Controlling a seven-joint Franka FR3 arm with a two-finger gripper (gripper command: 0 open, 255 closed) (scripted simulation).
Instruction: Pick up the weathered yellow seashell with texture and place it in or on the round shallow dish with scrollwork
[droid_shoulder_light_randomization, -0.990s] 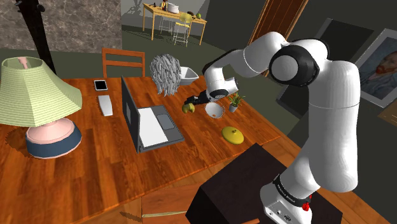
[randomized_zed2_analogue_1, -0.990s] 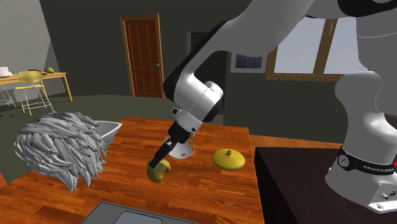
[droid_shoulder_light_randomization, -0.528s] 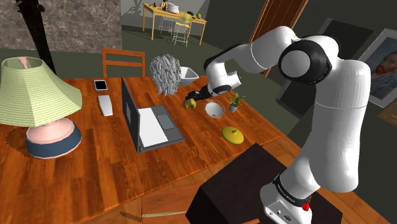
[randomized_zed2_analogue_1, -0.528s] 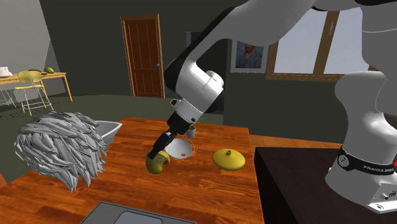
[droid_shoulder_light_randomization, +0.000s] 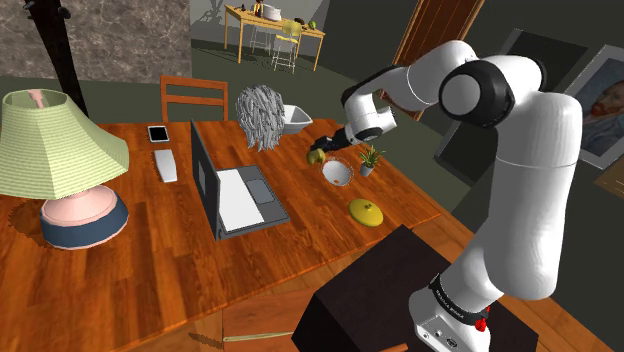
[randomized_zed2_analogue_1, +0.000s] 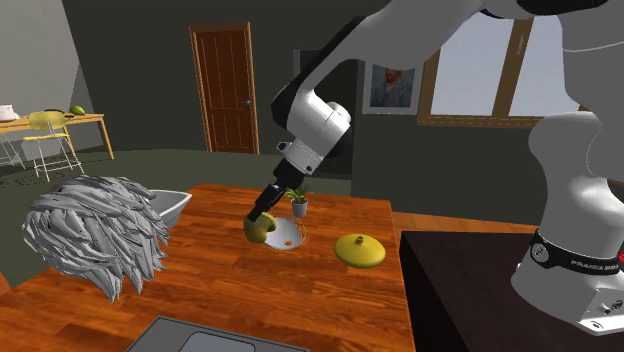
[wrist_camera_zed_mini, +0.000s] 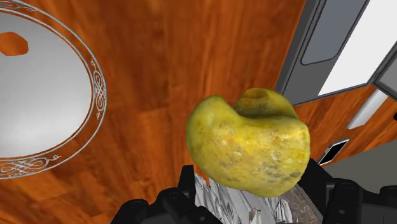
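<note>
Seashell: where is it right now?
In the shoulder view the seashell is clasped in the pincer over the table, close beside the dish on its left, with the laptop further left.

Shoulder view: high, beside and behind stand (droid_shoulder_light_randomization: 370, 290), faces down and left over whole worktop (droid_shoulder_light_randomization: 120, 270). Second exterior view: low, close to worktop's far end, faces across dish (randomized_zed2_analogue_1: 284, 233) toward door (randomized_zed2_analogue_1: 227, 90); arm (randomized_zed2_analogue_1: 440, 40) enters from right. Wrist view: on hand, very near, looks along tool (wrist_camera_zed_mini: 251, 183) past shell (wrist_camera_zed_mini: 251, 146) to worktop. All three share dish, shell.
</note>
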